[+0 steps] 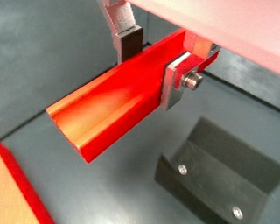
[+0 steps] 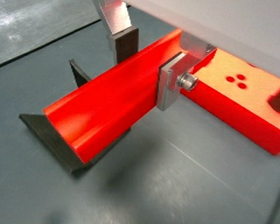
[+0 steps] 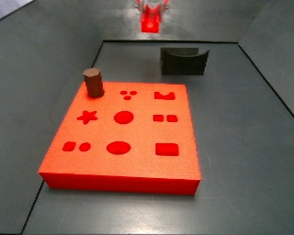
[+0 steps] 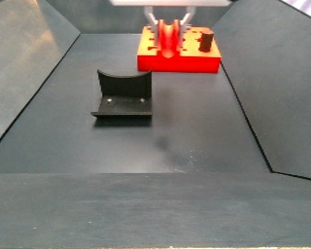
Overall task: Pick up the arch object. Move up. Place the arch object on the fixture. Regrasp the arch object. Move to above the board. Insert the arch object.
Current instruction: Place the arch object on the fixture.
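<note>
Tool (image 1: 154,54): silver-plate fingers pinching long bright red arch-section bar (image 1: 113,109), raised above dark grey table (image 4: 185,136); black notched fixture (image 4: 123,95) apart.

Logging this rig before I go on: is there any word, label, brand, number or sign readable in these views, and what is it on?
None: no readable text in any view.
Arch object, clamped in the hand up off the floor: plain red, unmarked.
Board: only shape cut-outs, no letters or numbers.
Brown cylinder peg standing in the board: unmarked.
Fixture: plain dark, only screw heads on its base plate.
</note>
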